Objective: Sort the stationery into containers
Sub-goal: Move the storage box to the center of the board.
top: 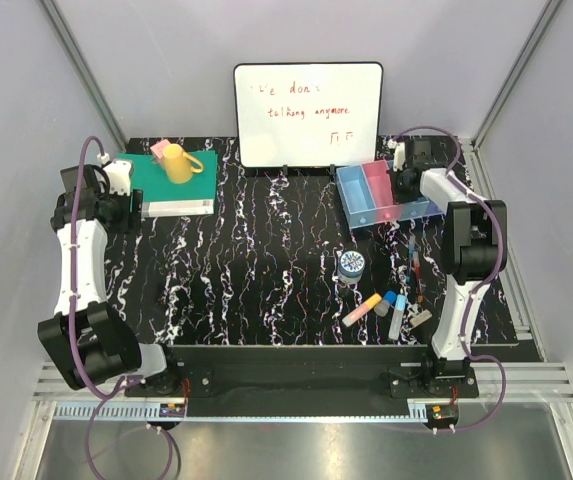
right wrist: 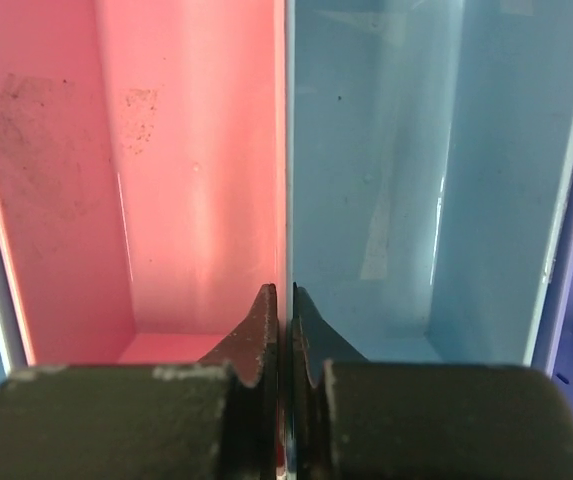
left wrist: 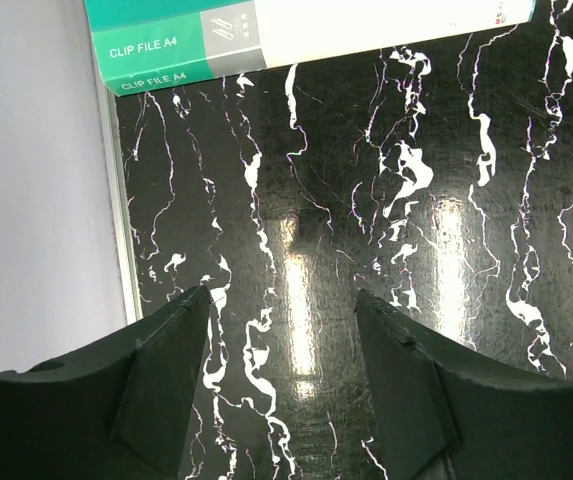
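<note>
Top view: the containers [top: 386,195] are seen at the table's [top: 246,270] far right with the right hand [top: 406,183] over them; the stationery [top: 391,300] is scattered in front, patterned roll [top: 350,266] included. Left wrist: the left hand [left wrist: 281,375] is held open, empty, above bare table near a green clip file [left wrist: 166,45]. Right wrist: the right hand [right wrist: 286,330] is pinched closed on the wall between the pink bin [right wrist: 166,180] and the blue bin [right wrist: 396,180].

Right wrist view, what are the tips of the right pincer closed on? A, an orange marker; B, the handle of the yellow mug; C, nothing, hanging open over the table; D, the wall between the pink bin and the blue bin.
D: in the right wrist view the right pincer has its tips pressed together on the thin wall, with the pink bin on one side and the blue bin on the other.
</note>
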### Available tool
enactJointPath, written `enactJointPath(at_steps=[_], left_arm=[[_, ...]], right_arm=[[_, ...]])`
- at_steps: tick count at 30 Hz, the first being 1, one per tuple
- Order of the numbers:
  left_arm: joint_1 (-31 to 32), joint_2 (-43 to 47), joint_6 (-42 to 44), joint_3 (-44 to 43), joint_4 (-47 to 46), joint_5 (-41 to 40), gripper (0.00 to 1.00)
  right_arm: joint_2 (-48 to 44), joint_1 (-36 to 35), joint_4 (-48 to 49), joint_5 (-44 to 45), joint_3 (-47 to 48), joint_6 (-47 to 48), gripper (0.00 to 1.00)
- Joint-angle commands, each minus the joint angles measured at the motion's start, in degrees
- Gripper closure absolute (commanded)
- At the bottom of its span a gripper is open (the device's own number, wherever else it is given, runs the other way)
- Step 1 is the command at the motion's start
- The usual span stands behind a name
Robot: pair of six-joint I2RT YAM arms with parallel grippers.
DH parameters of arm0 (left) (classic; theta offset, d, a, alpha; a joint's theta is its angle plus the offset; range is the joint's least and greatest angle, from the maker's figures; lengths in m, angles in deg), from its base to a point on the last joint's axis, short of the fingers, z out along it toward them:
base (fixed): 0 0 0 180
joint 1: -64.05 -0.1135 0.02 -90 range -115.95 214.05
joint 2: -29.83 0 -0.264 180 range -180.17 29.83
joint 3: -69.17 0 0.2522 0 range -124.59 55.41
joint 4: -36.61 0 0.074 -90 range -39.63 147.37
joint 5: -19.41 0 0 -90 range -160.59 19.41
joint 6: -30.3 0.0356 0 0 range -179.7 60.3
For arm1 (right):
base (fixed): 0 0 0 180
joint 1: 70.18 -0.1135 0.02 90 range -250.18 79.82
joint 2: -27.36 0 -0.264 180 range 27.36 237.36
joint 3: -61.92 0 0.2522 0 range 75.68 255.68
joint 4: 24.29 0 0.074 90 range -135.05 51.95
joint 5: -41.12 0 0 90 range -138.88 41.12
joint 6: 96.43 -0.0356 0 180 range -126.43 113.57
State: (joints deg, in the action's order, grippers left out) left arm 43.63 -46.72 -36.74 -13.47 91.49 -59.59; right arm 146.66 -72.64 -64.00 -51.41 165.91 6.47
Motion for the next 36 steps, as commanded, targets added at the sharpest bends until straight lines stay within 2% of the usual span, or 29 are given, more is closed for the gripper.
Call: enactJointPath(at_steps=[1,16,36], left_arm=[[0.1,0.6,0.9,-1.9,-0.5,2.2,0.35],[0.1,0.1,0.9,-3.3,-0.3,3.6,0.34],[0.3,1.1,2.0,-4.8,2.5,3.8,0.34]], right_arm=[[-4.3,-3.4,-1.5,-1.1,-2.1,-5.7,1.0],[-9.1,-12.0,-4.7,0.2,-5.5,-22.6,1.0],[-2.2,-24.8,-5.4,9.5,-3.9,-29.1,1.0]])
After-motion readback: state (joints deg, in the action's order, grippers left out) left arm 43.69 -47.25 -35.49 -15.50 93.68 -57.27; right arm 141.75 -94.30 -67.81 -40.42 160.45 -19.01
